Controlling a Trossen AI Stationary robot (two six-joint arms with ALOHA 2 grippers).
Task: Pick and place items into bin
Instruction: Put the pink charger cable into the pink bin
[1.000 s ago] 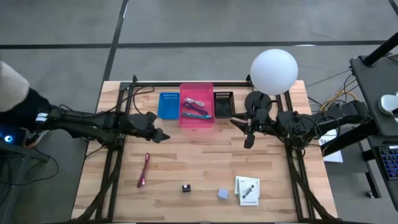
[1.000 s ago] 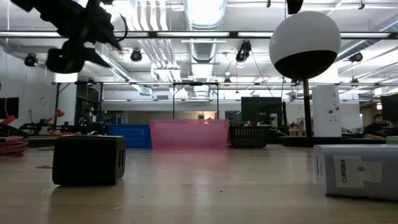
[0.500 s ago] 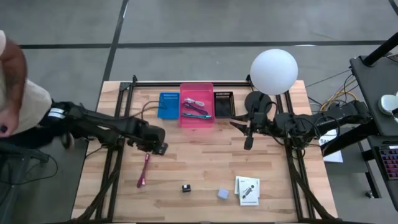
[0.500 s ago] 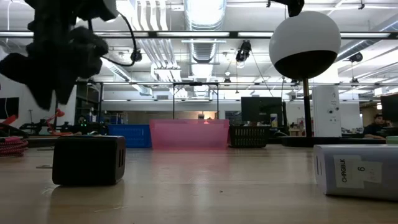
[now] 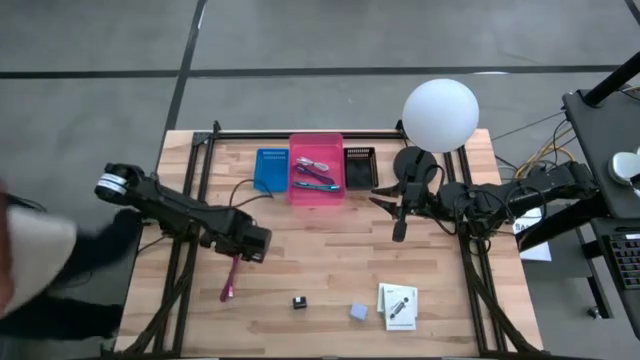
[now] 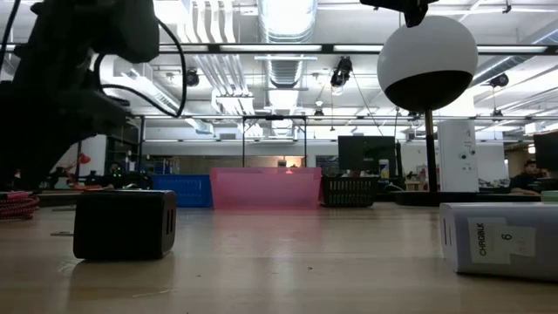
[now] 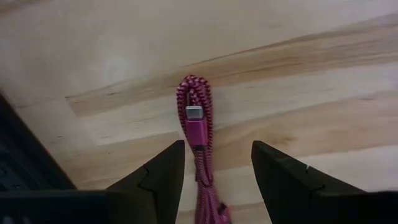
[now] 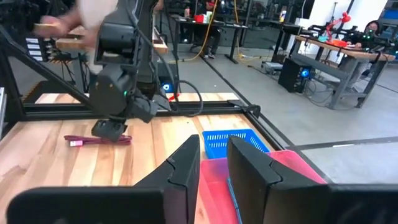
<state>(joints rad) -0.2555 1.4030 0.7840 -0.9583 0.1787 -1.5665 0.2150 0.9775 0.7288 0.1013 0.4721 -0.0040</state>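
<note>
A magenta USB cable lies flat on the wooden table at the near left. My left gripper (image 5: 250, 245) hangs just over its far end, open. In the left wrist view the fingers (image 7: 214, 168) stand on either side of the cable (image 7: 198, 124) without touching it. My right gripper (image 5: 400, 215) waits nearly shut and empty right of the pink bin (image 5: 316, 168), which holds pens and pliers. A tiny black cube (image 5: 298, 301), a grey-blue cube (image 5: 358, 312) and a white card (image 5: 397, 305) lie near the front edge.
A blue tray (image 5: 270, 170) and a small black tray (image 5: 359, 165) flank the pink bin at the back. A white globe lamp (image 5: 440, 115) stands at the back right. A person (image 5: 30, 260) is beside the table's left edge. Bare wood lies between cable and cubes.
My left gripper has swung from beside the blue tray toward the table's near edge and gone down, ending over the cable's far end. The cable has not moved. The person at the left has shifted toward the near side.
</note>
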